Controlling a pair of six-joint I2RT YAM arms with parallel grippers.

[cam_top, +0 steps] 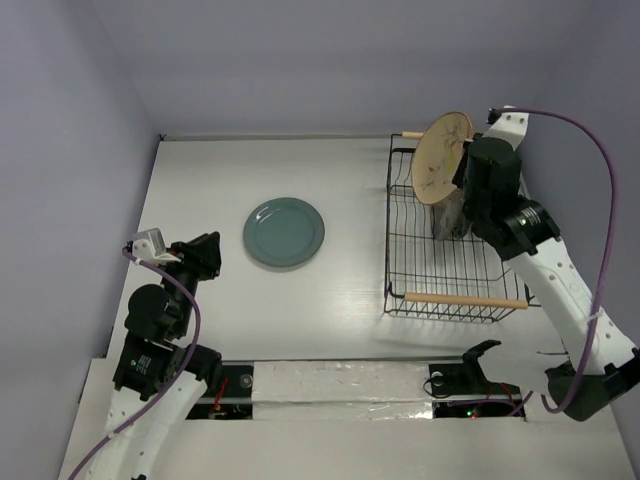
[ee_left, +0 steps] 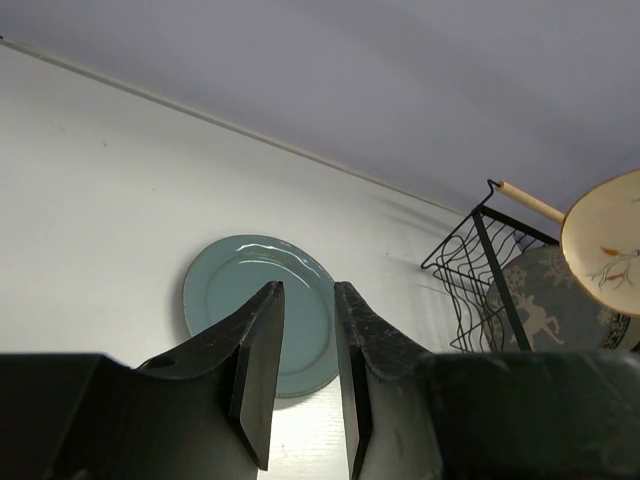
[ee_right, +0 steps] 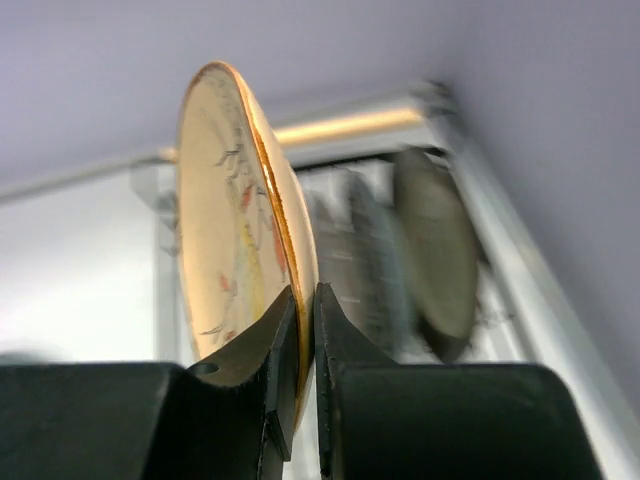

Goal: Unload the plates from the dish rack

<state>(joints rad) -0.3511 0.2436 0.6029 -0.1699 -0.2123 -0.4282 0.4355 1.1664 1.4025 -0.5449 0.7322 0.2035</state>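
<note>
- The right jaws are pinching the rim of the tan plate with small drawings [ee_right: 225, 230], one jaw on each face. It stands on edge, which we judge suits drawing it straight up out of the wire slots rather than levering it
- In the top view this plate is at the 12 o'clock end of the dish rack [cam_top: 390, 250], overlapping the far wooden handle [cam_top: 410, 134]. It looks raised above the wires, but we cannot tell whether its lower edge is free of them
- The teal plate [cam_top: 284, 232] lies flat on the tabletop [cam_top: 200, 180], at 9 o'clock from the rack and well apart. We take it as unloaded, and as the likely area for the tan one
- The left jaws stand slightly apart with nothing between them, touching nothing. The teal plate is at about 2 o'clock from them, and we read this arm as waiting out of the way
- The grey deer plate [ee_left: 540, 300] stands upright in the rack, and the right wrist view shows blurred upright plates behind the tan one, so we judge most of the unloading remains
</note>
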